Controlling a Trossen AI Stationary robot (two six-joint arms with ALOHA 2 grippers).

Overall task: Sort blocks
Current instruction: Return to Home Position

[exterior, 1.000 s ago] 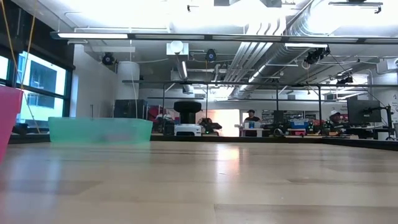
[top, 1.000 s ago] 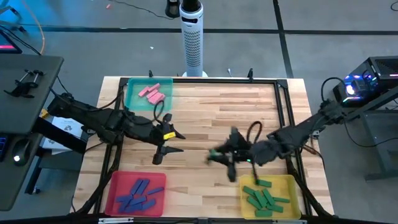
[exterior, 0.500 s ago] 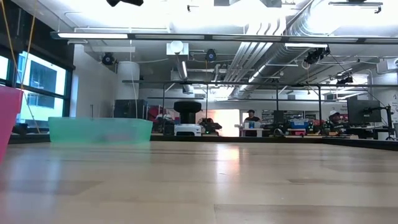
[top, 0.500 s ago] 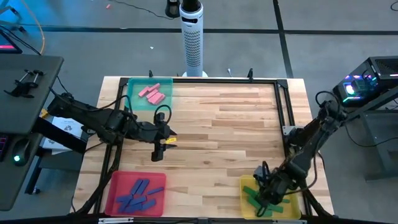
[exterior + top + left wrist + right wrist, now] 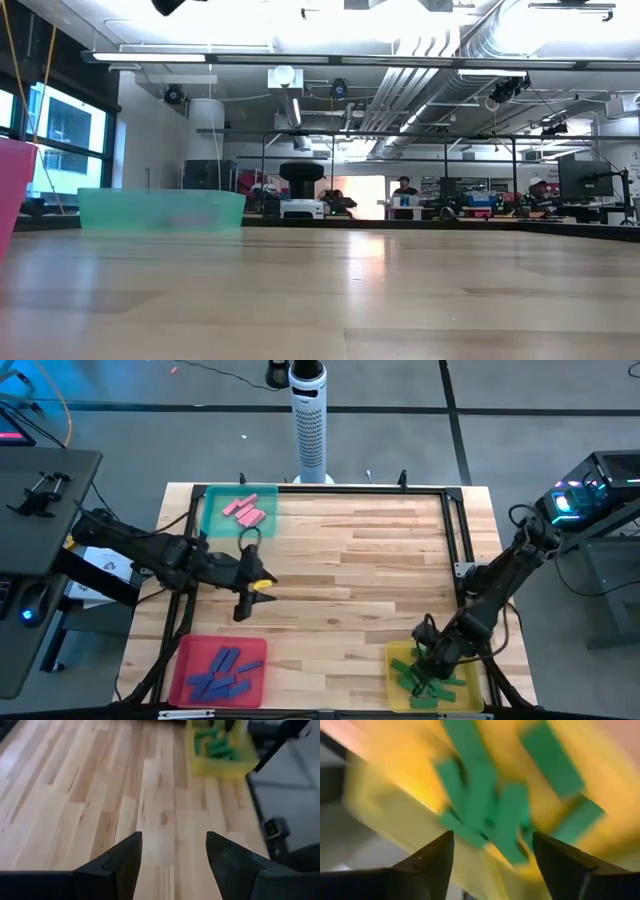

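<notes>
Your left end effector [image 5: 173, 836] hangs released, its fingers half open and holding nothing. In the high view it sits left of centre over the wooden surface [image 5: 360, 560]. Your right end effector [image 5: 492, 836] is likewise released and empty. It is low over the yellow tray [image 5: 472, 652] at the lower right, just above the green blocks [image 5: 480, 785] piled inside it. The blue blocks [image 5: 220, 670] lie in the red tray [image 5: 185, 650] at the lower left. The pink blocks [image 5: 245, 508] lie in the teal tray [image 5: 215, 525] at the upper left.
</notes>
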